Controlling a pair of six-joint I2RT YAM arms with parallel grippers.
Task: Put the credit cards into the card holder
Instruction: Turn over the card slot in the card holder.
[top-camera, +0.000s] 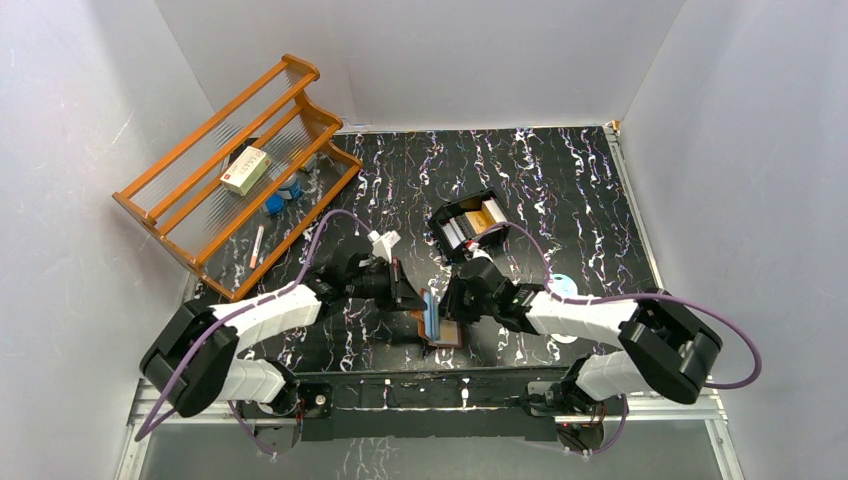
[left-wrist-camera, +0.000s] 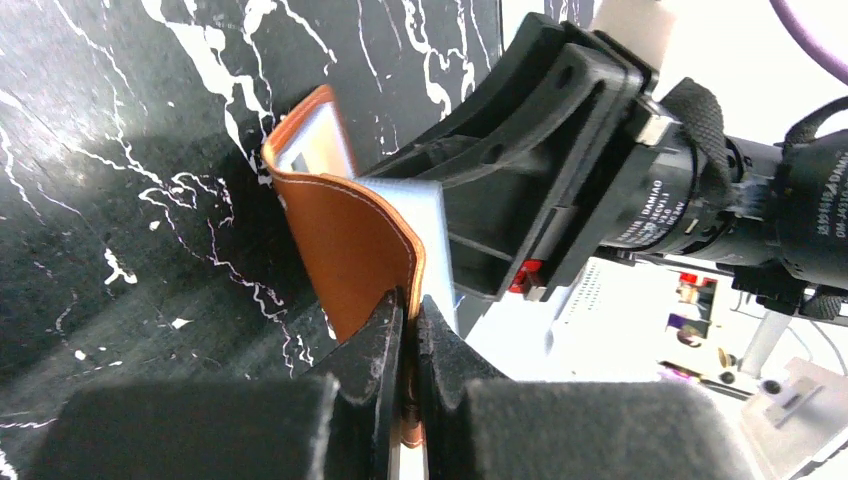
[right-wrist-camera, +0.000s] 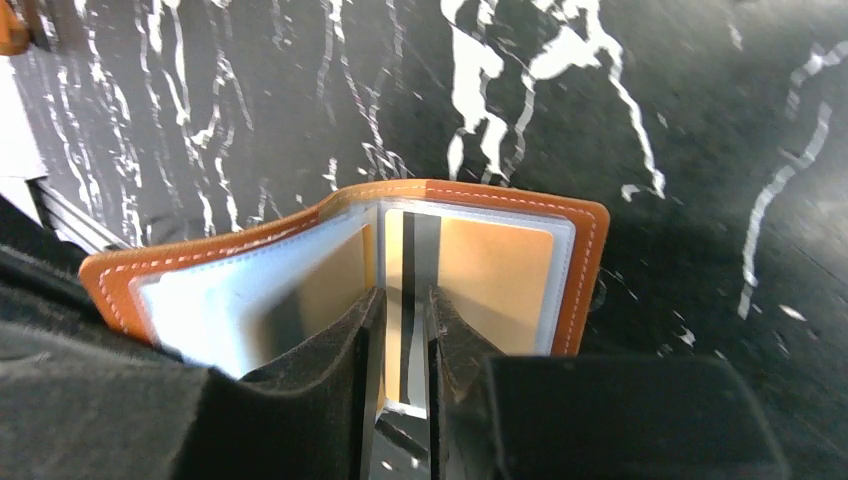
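The brown leather card holder (top-camera: 441, 327) stands open on edge between my two grippers, pale blue sleeves showing. My left gripper (left-wrist-camera: 410, 312) is shut on the edge of its leather cover (left-wrist-camera: 345, 235). In the right wrist view the card holder (right-wrist-camera: 585, 270) spreads wide, with an orange-gold credit card (right-wrist-camera: 495, 280) lying in its right sleeve. This card (right-wrist-camera: 412, 260) has a dark stripe, seen between the fingers of my right gripper (right-wrist-camera: 403, 305). The jaws stand slightly apart. More credit cards (top-camera: 482, 217) sit in a black tray.
The black tray (top-camera: 440, 222) stands just behind the grippers. An orange wooden rack (top-camera: 190, 150) leans at the back left, holding a white box (top-camera: 245, 170). A pen (top-camera: 257, 245) lies by it. A pale blue disc (top-camera: 563, 285) lies beside the right arm. White walls enclose the table.
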